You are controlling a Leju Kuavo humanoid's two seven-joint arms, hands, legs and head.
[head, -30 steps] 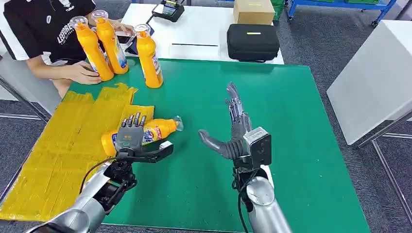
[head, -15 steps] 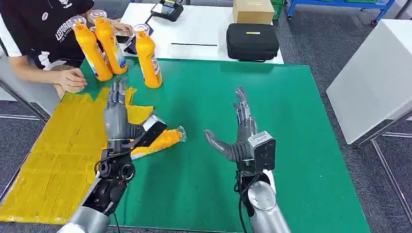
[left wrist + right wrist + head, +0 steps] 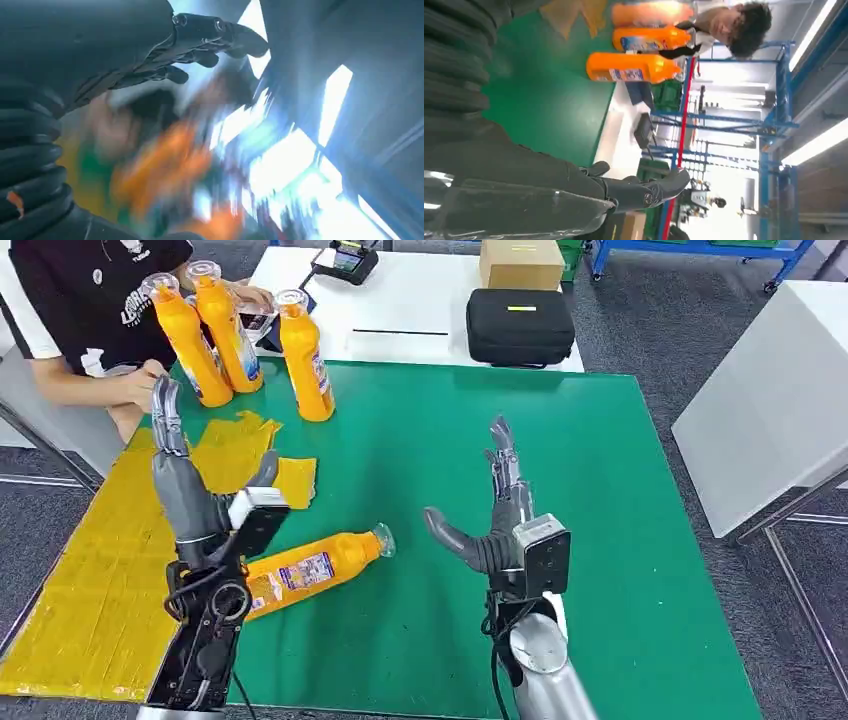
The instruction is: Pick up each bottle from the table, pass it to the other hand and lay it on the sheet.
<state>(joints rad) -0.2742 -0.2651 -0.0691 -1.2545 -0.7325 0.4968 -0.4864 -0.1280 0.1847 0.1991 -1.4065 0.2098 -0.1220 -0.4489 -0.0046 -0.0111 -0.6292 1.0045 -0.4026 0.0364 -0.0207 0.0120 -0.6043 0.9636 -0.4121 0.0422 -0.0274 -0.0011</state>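
An orange bottle (image 3: 312,564) lies on its side on the green table (image 3: 600,490), cap toward my right hand, its base end at the edge of the yellow sheet (image 3: 90,580) and partly behind my left wrist. Above it my left hand (image 3: 190,490) is raised, fingers straight and apart, holding nothing. My right hand (image 3: 497,522) stands open to the right of the cap, thumb pointing toward the bottle, apart from it. Three more orange bottles (image 3: 304,358) (image 3: 228,328) (image 3: 186,342) stand upright at the far left corner, and the right wrist view shows them (image 3: 639,67). The left wrist view is blurred behind the left hand's fingers (image 3: 200,45).
A person sits at the far left corner with a hand (image 3: 142,386) near the standing bottles. A white table behind holds a black case (image 3: 520,326), a cardboard box (image 3: 521,262) and a small device (image 3: 345,258). Another white table (image 3: 770,400) stands to the right.
My left hand has let go of the lying bottle and risen upright over the sheet. The bottle now lies lower and nearer me. The right hand has barely moved.
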